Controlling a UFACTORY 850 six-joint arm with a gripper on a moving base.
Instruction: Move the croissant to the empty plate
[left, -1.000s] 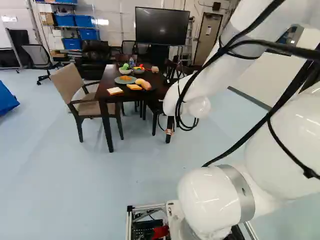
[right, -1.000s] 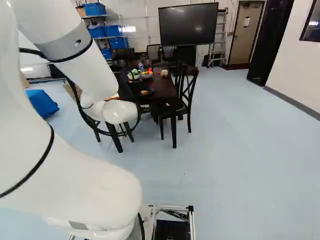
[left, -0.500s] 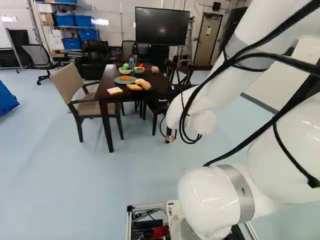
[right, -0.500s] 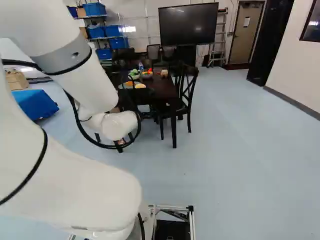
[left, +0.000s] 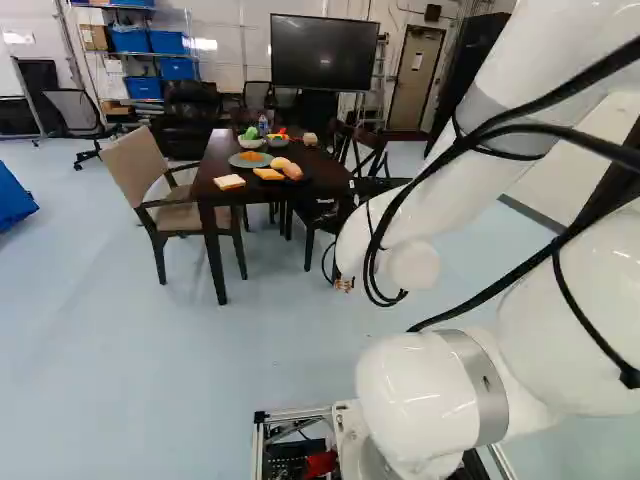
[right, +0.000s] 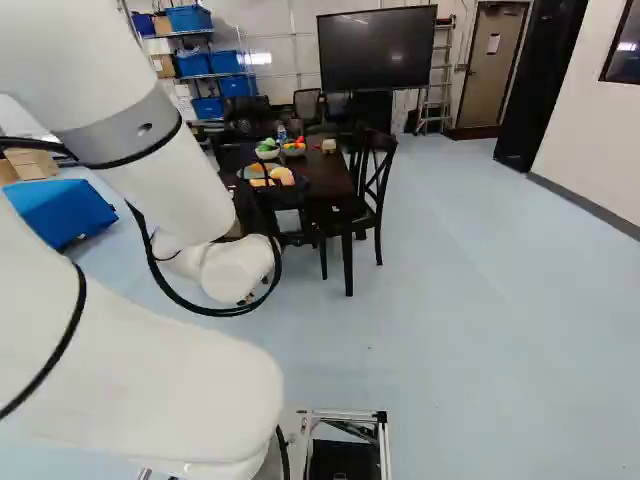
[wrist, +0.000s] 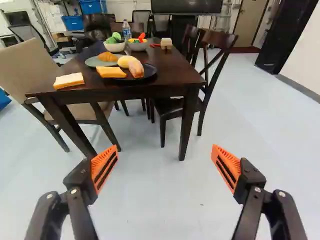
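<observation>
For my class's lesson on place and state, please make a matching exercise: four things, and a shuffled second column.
1. Croissant
2. White slice
3. Greens
4. Hand

A. Open, nothing between its fingers
B. In a white bowl
C. On the pale plate
D. Directly on the table

Pairs: 1-C, 2-D, 3-B, 4-A

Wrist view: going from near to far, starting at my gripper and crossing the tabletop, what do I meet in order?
Open gripper → bread slice → croissant → white bowl with green food → bottle → big dark screen.
</observation>
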